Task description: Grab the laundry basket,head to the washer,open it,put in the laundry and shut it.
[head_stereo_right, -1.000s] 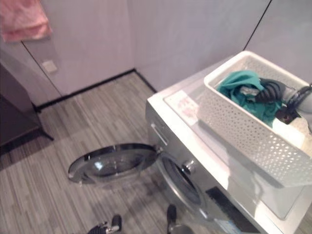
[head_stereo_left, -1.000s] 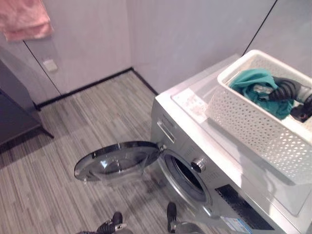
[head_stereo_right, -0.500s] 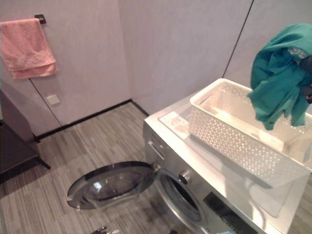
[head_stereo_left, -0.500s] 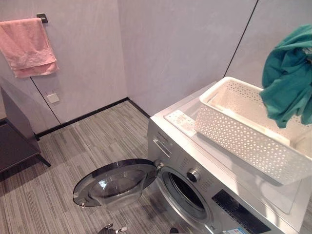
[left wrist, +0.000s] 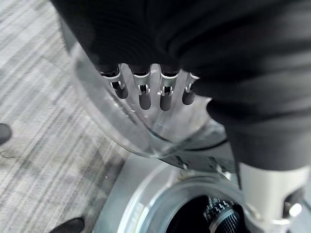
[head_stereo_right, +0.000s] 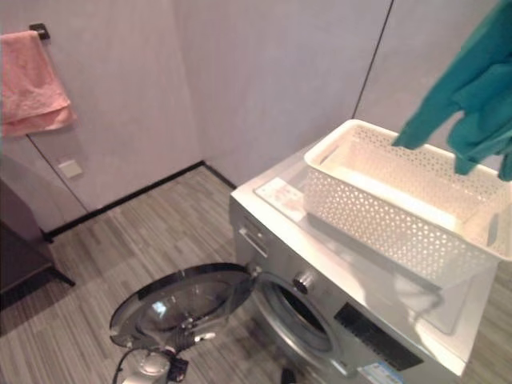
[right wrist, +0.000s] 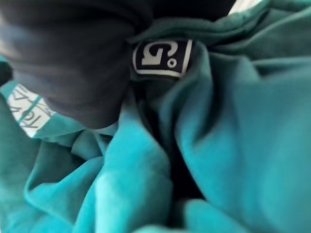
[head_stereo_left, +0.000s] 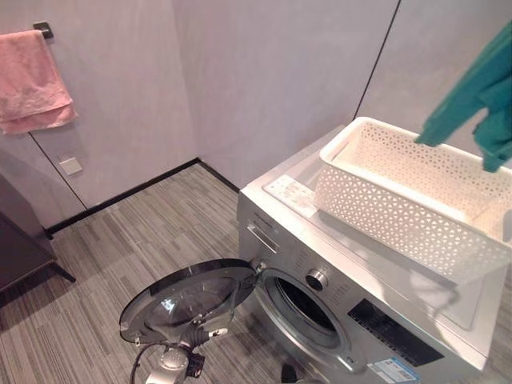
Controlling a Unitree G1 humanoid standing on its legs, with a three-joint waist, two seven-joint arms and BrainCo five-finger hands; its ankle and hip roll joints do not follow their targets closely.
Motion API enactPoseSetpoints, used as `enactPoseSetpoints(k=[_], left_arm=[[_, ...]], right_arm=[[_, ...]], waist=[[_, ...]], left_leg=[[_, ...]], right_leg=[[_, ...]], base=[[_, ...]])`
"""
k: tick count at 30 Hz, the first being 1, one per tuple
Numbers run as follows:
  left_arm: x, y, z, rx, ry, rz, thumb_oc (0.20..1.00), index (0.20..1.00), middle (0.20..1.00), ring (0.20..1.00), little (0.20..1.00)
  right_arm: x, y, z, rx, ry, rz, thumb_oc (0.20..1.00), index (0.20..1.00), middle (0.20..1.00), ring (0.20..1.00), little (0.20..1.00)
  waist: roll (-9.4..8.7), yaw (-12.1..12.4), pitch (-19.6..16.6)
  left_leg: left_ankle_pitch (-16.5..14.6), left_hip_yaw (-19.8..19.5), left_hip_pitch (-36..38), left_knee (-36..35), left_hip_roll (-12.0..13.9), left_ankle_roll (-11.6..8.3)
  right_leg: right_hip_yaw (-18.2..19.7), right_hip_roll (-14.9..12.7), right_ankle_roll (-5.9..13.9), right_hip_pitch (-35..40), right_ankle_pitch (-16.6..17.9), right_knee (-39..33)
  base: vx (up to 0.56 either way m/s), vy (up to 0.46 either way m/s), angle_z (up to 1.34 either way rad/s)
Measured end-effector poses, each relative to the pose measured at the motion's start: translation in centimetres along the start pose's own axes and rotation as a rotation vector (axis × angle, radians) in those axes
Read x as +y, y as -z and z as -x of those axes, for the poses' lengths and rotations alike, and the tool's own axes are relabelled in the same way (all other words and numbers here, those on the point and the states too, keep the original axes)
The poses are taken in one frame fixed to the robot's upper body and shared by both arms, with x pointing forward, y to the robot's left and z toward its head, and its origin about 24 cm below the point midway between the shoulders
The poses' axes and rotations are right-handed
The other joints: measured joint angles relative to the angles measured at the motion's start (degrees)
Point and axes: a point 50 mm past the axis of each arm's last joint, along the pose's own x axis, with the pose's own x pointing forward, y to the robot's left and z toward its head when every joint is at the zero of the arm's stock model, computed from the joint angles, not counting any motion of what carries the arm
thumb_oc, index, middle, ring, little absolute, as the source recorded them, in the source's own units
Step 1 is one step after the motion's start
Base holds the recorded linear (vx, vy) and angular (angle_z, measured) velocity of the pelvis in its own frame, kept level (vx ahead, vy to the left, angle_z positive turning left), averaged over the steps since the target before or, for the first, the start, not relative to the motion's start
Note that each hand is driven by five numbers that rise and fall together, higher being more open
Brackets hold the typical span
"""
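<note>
Hanging from your right hand (right wrist: pixel 73 63), whose grip you cannot tell, the teal garment (head_stereo_right: pixel 472 104) dangles above the laundry basket (head_stereo_left: pixel 384 216); your left hand (left wrist: pixel 146 87), fingers straight, hovers beside the open washer door (head_stereo_left: pixel 188 300).

Soft even light, wrist views blurred

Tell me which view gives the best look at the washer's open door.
The left eye view: the whole washer door hangs open, swung low out from the drum opening. The right eye view shows the same. The left wrist view shows part of its glass bowl close up, past the left hand. The right wrist view shows teal cloth instead.
</note>
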Motion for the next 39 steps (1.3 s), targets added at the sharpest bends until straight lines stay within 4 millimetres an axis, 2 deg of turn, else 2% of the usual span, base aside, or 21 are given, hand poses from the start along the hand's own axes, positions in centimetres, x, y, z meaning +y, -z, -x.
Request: enactPoseSetpoints(k=[2, 5, 6, 9, 10, 11, 12, 13, 14, 15, 16, 17, 19, 21, 22, 25, 28, 29, 32, 35, 39], left_arm=[[-0.5, -1.4, -0.1, -0.062, 0.014, 0.008, 1.000, 1.000, 1.000, 1.000, 1.000], [-0.4, -2.3, -0.1, -0.098, 0.015, 0.012, 1.000, 1.000, 1.000, 1.000, 1.000], [0.1, -2.2, 0.0, -0.100, -0.005, 0.032, 1.000, 1.000, 1.000, 1.000, 1.000], [1.0, -0.2, 0.4, -0.034, -0.038, 0.046, 1.000, 1.000, 1.000, 1.000, 1.000], [1.2, 0.0, 0.3, -0.021, -0.040, 0.042, 1.000, 1.000, 1.000, 1.000, 1.000], [1.5, 0.1, 0.4, -0.017, -0.052, 0.054, 1.000, 1.000, 1.000, 1.000, 1.000], [1.9, 0.3, 0.4, -0.010, -0.077, 0.090, 1.000, 1.000, 1.000, 1.000, 1.000], [2.5, 1.1, 0.6, 0.015, -0.098, 0.100, 1.000, 1.000, 1.000, 1.000, 1.000], [3.2, 2.0, 1.0, 0.044, -0.124, 0.111, 1.000, 1.000, 1.000, 1.000, 1.000], [3.7, 3.2, 1.3, 0.086, -0.147, 0.129, 1.000, 1.000, 1.000, 1.000, 1.000], [4.0, 4.4, 1.7, 0.132, -0.169, 0.155, 1.000, 1.000, 1.000, 1.000, 1.000], [4.1, 6.0, 2.4, 0.185, -0.177, 0.155, 1.000, 1.000, 1.000, 1.000, 1.000], [4.1, 6.7, 2.8, 0.201, -0.177, 0.154, 1.000, 1.000, 1.000, 1.000, 1.000], [4.5, 6.7, 3.1, 0.193, -0.170, 0.128, 1.000, 1.000, 1.000, 1.000, 1.000], [4.9, 5.5, 3.3, 0.119, -0.134, 0.071, 1.000, 1.000, 1.000, 1.000, 1.000], [4.0, 2.7, 3.5, -0.028, -0.038, 0.039, 1.000, 1.000, 1.000, 1.000, 1.000], [4.2, 1.0, 3.8, -0.120, -0.017, 0.020, 1.000, 1.000, 1.000, 1.000, 1.000], [4.6, 0.1, 4.2, -0.167, 0.000, -0.006, 1.000, 1.000, 1.000, 1.000, 1.000], [5.2, -1.7, 4.1, -0.214, 0.039, -0.096, 1.000, 1.000, 1.000, 1.000, 1.000], [2.8, -4.3, 3.6, -0.302, 0.160, -0.159, 1.000, 1.000, 1.000, 1.000, 1.000], [0.1, -7.7, 3.1, -0.395, 0.300, -0.237, 1.000, 1.000, 1.000, 1.000, 1.000]], right_arm=[[-0.8, -0.8, 3.6, -0.051, 0.040, -0.027, 0.200, 0.200, 0.200, 0.200, 0.200], [-0.6, -0.3, 6.4, -0.032, 0.030, -0.016, 0.200, 0.200, 0.200, 0.200, 0.200], [-0.6, 0.3, 8.0, 0.009, 0.037, -0.014, 0.200, 0.200, 0.200, 0.200, 0.200], [0.1, 1.0, 9.8, 0.062, 0.027, -0.019, 0.200, 0.200, 0.200, 0.200, 0.200], [-0.5, 1.4, 10.5, 0.085, 0.024, 0.008, 0.200, 0.200, 0.200, 0.200, 0.200], [-1.2, 1.6, 11.4, 0.101, 0.028, 0.034, 0.200, 0.200, 0.200, 0.200, 0.200], [-1.3, 2.1, 12.2, 0.125, 0.016, 0.055, 0.200, 0.200, 0.200, 0.200, 0.200], [-1.0, 2.5, 12.7, 0.154, 0.003, 0.048, 0.200, 0.200, 0.200, 0.200, 0.200], [-0.8, 3.0, 13.4, 0.190, 0.003, 0.037, 0.200, 0.200, 0.200, 0.200, 0.200], [-0.9, 3.5, 14.3, 0.232, 0.006, 0.040, 0.200, 0.200, 0.200, 0.200, 0.200], [-1.0, 4.5, 15.4, 0.290, 0.000, 0.052, 0.200, 0.200, 0.200, 0.200, 0.200], [-1.0, 5.5, 16.1, 0.349, -0.016, 0.064, 0.200, 0.200, 0.200, 0.200, 0.200], [-0.6, 5.9, 17.2, 0.388, -0.035, 0.048, 0.200, 0.200, 0.200, 0.200, 0.200], [0.7, 6.6, 19.7, 0.493, -0.069, -0.006, 0.200, 0.200, 0.200, 0.200, 0.200], [2.7, 6.6, 21.7, 0.567, -0.145, -0.106, 0.200, 0.200, 0.200, 0.200, 0.200], [4.8, 6.7, 24.7, 0.661, -0.338, -0.190, 0.200, 0.200, 0.200, 0.200, 0.200], [6.8, 5.9, 25.6, 0.678, -0.440, -0.287, 0.200, 0.200, 0.200, 0.200, 0.200], [8.5, 5.0, 26.4, 0.687, -0.517, -0.378, 0.200, 0.200, 0.200, 0.200, 0.200], [10.5, 3.4, 29.5, 0.744, -0.687, -0.493, 0.200, 0.200, 0.200, 0.200, 0.200], [11.9, 1.8, 32.6, 0.801, -0.861, -0.595, 0.200, 0.200, 0.200, 0.200, 0.200], [13.5, 0.2, 33.1, 0.787, -0.939, -0.699, 0.200, 0.200, 0.200, 0.200, 0.200]], waist=[[-0.15, -1.39, 0.28], [-0.67, -4.76, 0.97], [-1.21, -6.27, 1.70], [-1.48, -6.90, 2.19], [-1.93, -8.12, 2.50], [-1.50, -7.64, 3.70], [-1.13, -7.37, 5.35], [-0.30, -6.21, 5.96], [0.07, -5.56, 6.00], [0.24, -5.78, 6.13], [1.71, -5.85, 6.12], [4.20, -4.73, 6.58], [5.16, -3.84, 6.04], [3.92, -1.85, 5.47], [2.34, -0.56, 5.76], [5.94, 1.47, 4.75], [6.21, 1.89, 4.19], [6.88, 3.51, 3.23], [4.54, 5.12, 3.14], [4.59, 6.51, 4.05], [5.82, 7.60, 7.64]], left_leg=[[-0.58, 1.13, 0.94, -0.03, -1.77, 1.14], [-2.06, 3.75, 3.31, -0.01, -5.10, 3.46], [-2.69, 5.72, 4.69, 0.22, -6.57, 4.10], [-3.60, 10.33, 5.58, -0.05, -7.86, 5.48], [-3.97, 11.09, 5.43, 1.04, -9.17, 6.14], [-4.71, 10.86, 4.44, 3.01, -9.02, 7.36], [-4.99, 12.46, 4.56, 3.65, -8.54, 7.71], [-5.36, 13.08, 4.11, 3.81, -8.30, 8.71], [-5.61, 14.77, 3.57, 4.90, -7.49, 8.81], [-5.44, 16.03, 3.08, 5.70, -6.66, 9.01], [-4.95, 17.29, 2.48, 5.78, -5.28, 8.65], [-4.70, 19.35, 1.86, 5.55, -2.90, 8.32], [-3.90, 20.30, 0.56, 6.15, -1.92, 7.92], [-3.32, 21.56, 0.45, 6.60, -1.53, 6.94], [-2.90, 21.91, -0.46, 7.59, -1.60, 6.27], [-1.53, 15.74, -1.92, 5.40, -0.46, 5.72], [-1.09, 17.35, -1.99, 5.62, 1.06, 4.84], [-0.57, 18.71, -4.72, 5.96, 3.37, 4.41], [0.07, 17.96, -8.00, 8.58, 4.32, 4.11], [1.60, 14.58, -11.81, 9.58, 4.19, 3.66], [3.30, 10.14, -16.97, 11.72, 4.30, 3.18]], right_leg=[[1.36, -1.49, 0.29, -0.29, 0.12, 1.06], [4.61, -4.12, 2.03, -0.38, 0.07, 2.36], [6.82, -4.97, 3.35, -1.24, 0.10, 3.33], [10.12, -5.74, 4.59, -3.74, 1.12, 4.64], [10.17, -5.85, 4.58, -4.39, 2.24, 4.96], [9.80, -5.59, 5.01, -5.24, 4.28, 6.02], [8.41, -4.23, 6.49, -6.57, 8.61, 5.63], [7.51, -2.70, 3.23, -7.66, 13.18, 3.68], [4.75, -2.54, 1.75, -7.48, 14.37, 1.98], [0.37, -2.67, 2.29, -7.62, 9.80, 4.55], [-5.07, -2.48, -1.40, -9.10, 2.42, 13.22], [-8.44, -3.57, -1.48, -10.25, -4.90, 24.66], [-8.73, -6.48, -0.49, -9.25, -9.09, 29.74], [-8.40, -8.17, 0.05, -5.92, -11.86, 28.63], [-8.93, -7.11, 0.44, -3.63, -14.29, 22.59], [-8.43, -2.89, -1.15, -3.04, -12.08, 16.90], [-8.13, -1.74, -1.40, -4.00, -12.08, 15.43], [-8.68, -0.82, -1.32, -5.67, -11.14, 14.81], [-9.33, -0.42, -2.58, -7.79, -9.65, 14.96], [-12.38, -0.29, -2.93, -8.32, -8.47, 13.84], [-15.13, 0.62, -3.17, -8.48, -7.07, 11.85]], base=[[-0.09, 0.262, -0.35], [-0.05, 0.139, -0.53], [-0.08, 0.080, -0.80], [-0.13, 0.109, -0.93], [-0.22, 0.141, -0.53], [-0.21, 0.027, -0.58], [-0.22, 0.026, -0.98], [-0.24, 0.010, -1.27], [-0.21, 0.003, -1.05], [-0.14, -0.005, -0.63], [-0.19, -0.025, -0.75], [-0.18, -0.027, -0.70], [-0.16, -0.029, -0.49], [-0.09, -0.045, -0.52], [-0.01, -0.071, -0.59], [-0.11, -0.110, -0.29], [-0.13, -0.153, -0.35], [-0.19, -0.230, -0.48], [-0.19, -0.153, 0.04], [-0.20, -0.119, 0.51], [-0.23, -0.117, 0.59]])
